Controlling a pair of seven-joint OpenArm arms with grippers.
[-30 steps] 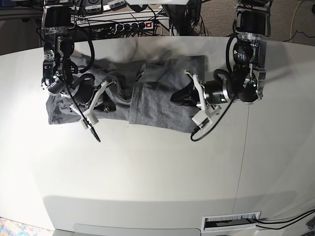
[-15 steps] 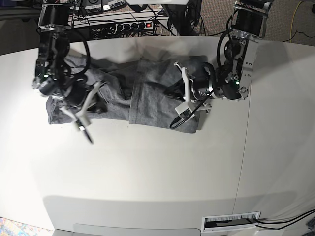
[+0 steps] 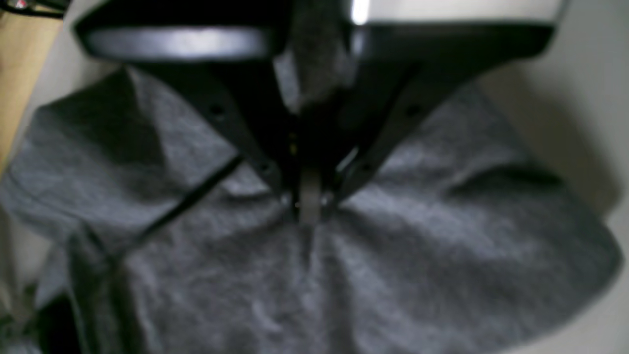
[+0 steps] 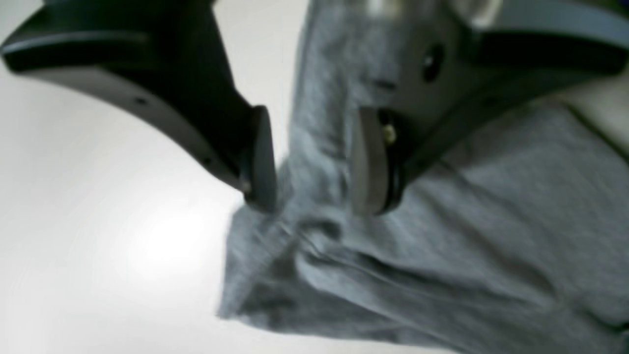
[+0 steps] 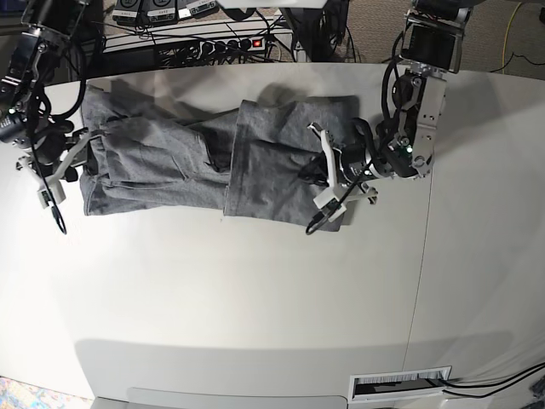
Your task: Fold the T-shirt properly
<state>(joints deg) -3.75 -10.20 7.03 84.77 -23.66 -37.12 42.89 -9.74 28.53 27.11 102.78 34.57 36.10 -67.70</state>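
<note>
The grey T-shirt [image 5: 255, 162] lies crumpled across the far half of the white table [image 5: 255, 298], its right half folded over into a flat panel. My left gripper [image 5: 313, 175] sits on that panel near its right edge. In the left wrist view it [image 3: 309, 201] is shut on a pinched ridge of the T-shirt [image 3: 417, 255]. My right gripper [image 5: 72, 166] is at the shirt's left edge. In the right wrist view it [image 4: 312, 162] is open, with a strip of the T-shirt [image 4: 467, 221] running between the fingertips [image 4: 260, 157].
A power strip and cables [image 5: 230, 43] lie behind the table's back edge. A seam [image 5: 423, 256] runs down the table at the right. A white slotted part [image 5: 400, 385] sits at the front edge.
My right arm has swung left and back, and the shirt's left part is now drawn out flatter towards the left edge. My left gripper has stayed on the folded panel, shifting only slightly.
</note>
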